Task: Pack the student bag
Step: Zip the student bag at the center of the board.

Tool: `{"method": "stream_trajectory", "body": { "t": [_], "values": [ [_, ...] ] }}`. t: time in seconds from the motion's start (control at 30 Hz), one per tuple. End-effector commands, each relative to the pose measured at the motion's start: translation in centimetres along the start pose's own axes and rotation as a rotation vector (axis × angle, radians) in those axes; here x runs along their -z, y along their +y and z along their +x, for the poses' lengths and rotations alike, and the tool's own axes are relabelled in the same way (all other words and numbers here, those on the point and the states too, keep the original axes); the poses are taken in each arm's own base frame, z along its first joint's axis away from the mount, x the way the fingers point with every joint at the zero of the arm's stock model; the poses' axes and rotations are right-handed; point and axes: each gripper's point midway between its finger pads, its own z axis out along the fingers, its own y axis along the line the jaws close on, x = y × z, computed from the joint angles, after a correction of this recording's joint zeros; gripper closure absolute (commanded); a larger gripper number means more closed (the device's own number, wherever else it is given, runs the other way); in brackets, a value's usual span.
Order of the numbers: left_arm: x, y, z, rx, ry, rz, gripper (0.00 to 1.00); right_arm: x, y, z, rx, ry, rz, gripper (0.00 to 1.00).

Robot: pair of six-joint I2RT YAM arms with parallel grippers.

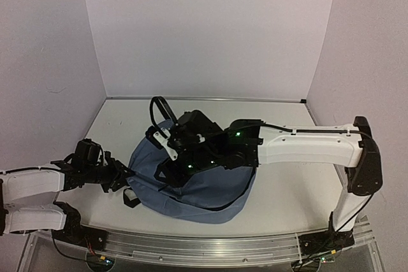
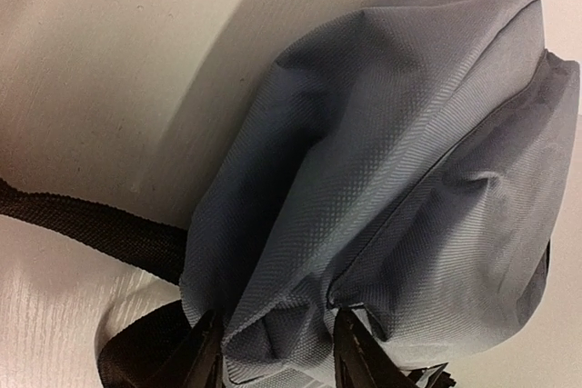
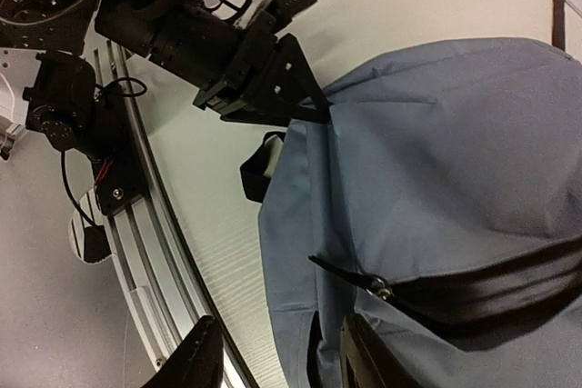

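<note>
Near edge: an aluminium rail (image 1: 210, 243) runs along the front of the white table (image 1: 287, 195) and carries both arm bases.
Bag, place: the student bag (image 1: 204, 189) lies flat on the table just beyond the rail, between the two arms and a little left of the middle.
Bag, long axis: it runs on a diagonal from far-left to near-right.
Bag, heading: a black strap sticks out straight at the far-left end. The rounded end faces the rail on the near-right.
Bag, face: slate-blue fabric is uppermost. A dark zip (image 3: 473, 293) with a small metal pull crosses it in the right wrist view.
Left gripper: the left gripper (image 2: 277, 352) sits at the bag's left edge. Its fingers are drawn in partway, and a bunched fold of blue fabric is pinched between them.
Right gripper: the right gripper (image 3: 282, 356) reaches over the bag from the right with its fingers about half spread. One finger is over the bag and the other is off its edge over the table. Bare table shows between that finger and the fabric, and nothing is clamped.
Strap: a black strap (image 2: 91, 224) trails from under the bag across the table.
Strap loop: a black strap loop lies beside the bag's near-left edge, just below the left gripper.
</note>
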Motion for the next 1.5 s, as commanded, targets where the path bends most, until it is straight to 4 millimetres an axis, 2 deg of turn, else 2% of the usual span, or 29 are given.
{"method": "stream_trajectory", "body": {
  "t": [0.0,0.23,0.4,0.63,0.83,1.0,1.17,1.23,1.33,1.47],
  "values": [
    [0.0,-1.6,-0.8,-0.003,-0.026,0.070,0.63,-2.1,1.2,-1.0,0.121,-0.011,-0.056,0.57],
    [-0.8,-1.3,-1.2,-0.008,-0.015,0.056,0.76,-5.1,0.8,0.3,0.234,0.046,-0.042,0.64],
    [-1.4,-1.5,-1.3,-0.011,0.001,0.058,0.84,-7.4,-0.1,2.4,0.270,0.120,-0.010,0.67],
    [-1.4,-1.4,-1.6,-0.012,-0.006,0.045,0.93,-9.5,-1.8,4.5,0.298,0.186,0.063,0.67],
    [-1.2,-1.2,-1.6,-0.011,-0.008,0.039,0.97,-10.7,-3.6,5.0,0.316,0.201,0.154,0.69],
    [-0.9,-1.3,-1.7,-0.011,-0.017,0.040,0.99,-11.1,-4.7,5.2,0.328,0.207,0.216,0.70],
    [-0.7,-1.3,-1.8,-0.013,-0.023,0.038,1.00,-11.3,-5.3,5.7,0.334,0.219,0.246,0.82],
    [-0.6,-1.4,-1.9,-0.016,-0.027,0.041,1.00,-11.2,-5.4,5.7,0.334,0.218,0.251,0.90],
    [-0.5,-1.1,-1.9,-0.010,-0.026,0.030,1.00,-10.7,-5.2,4.9,0.316,0.196,0.249,1.00],
    [-0.5,-0.9,-1.9,-0.008,-0.030,0.021,1.00,-9.1,-5.0,2.2,0.263,0.098,0.270,1.00]
  ]
}}
